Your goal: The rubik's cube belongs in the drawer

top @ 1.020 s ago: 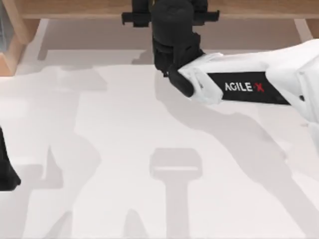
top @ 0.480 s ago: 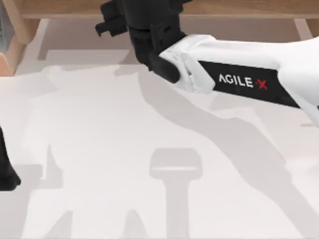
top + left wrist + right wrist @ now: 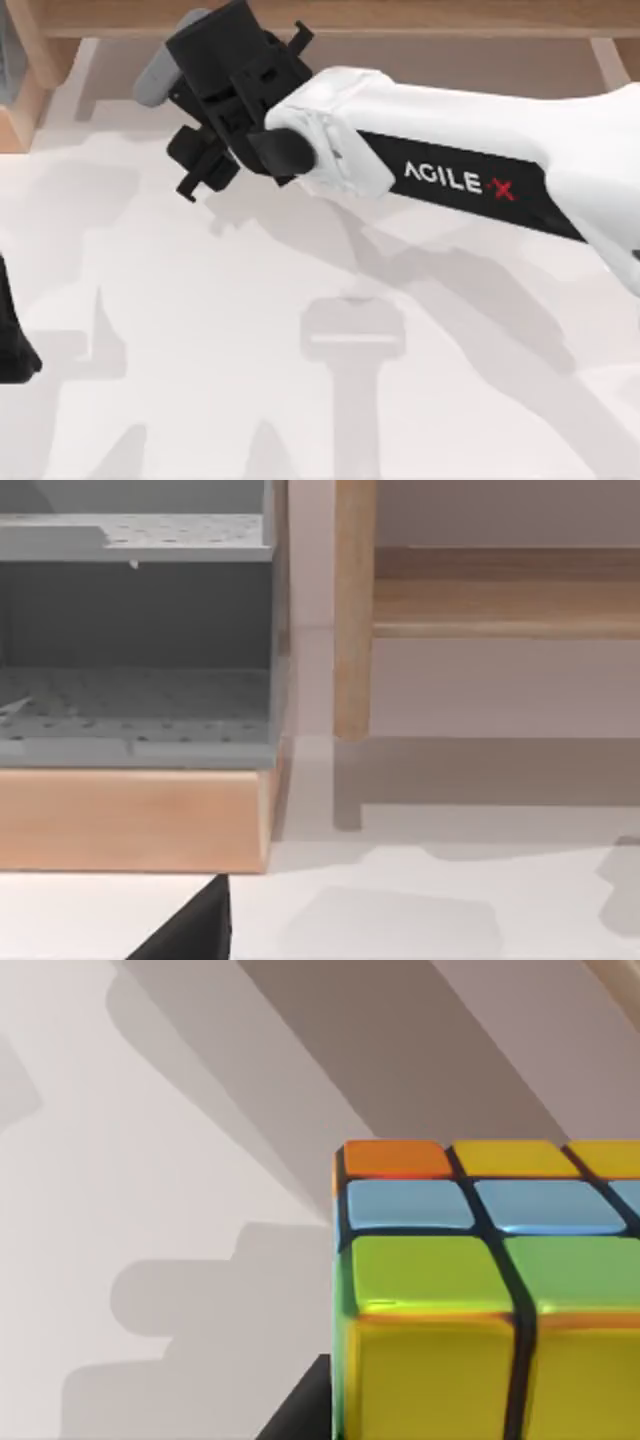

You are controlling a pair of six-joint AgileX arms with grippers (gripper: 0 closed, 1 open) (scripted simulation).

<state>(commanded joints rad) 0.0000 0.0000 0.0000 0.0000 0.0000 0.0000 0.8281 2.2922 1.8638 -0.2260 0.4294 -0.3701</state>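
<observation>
The rubik's cube [image 3: 480, 1290] looms close in the right wrist view, showing yellow, green, blue and orange tiles split by dark lines. My right gripper [image 3: 228, 98] hangs over the back left of the table and is shut on the cube, with one dark finger [image 3: 300, 1415] beside it. From above, the gripper's black body hides the cube. The drawer [image 3: 140, 710] is a grey perforated box in a wooden frame, and its corner [image 3: 14, 95] sits at the far back left. My left gripper [image 3: 12, 345] is parked at the left edge.
A wooden rail [image 3: 450, 18] runs along the back of the table. A wooden post [image 3: 352, 620] stands beside the drawer unit. The white tabletop [image 3: 330, 400] carries only shadows in the middle and front.
My right arm has swung left along the back of the table. Its gripper has turned and come forward a little, now nearer the drawer corner. The left arm has not moved.
</observation>
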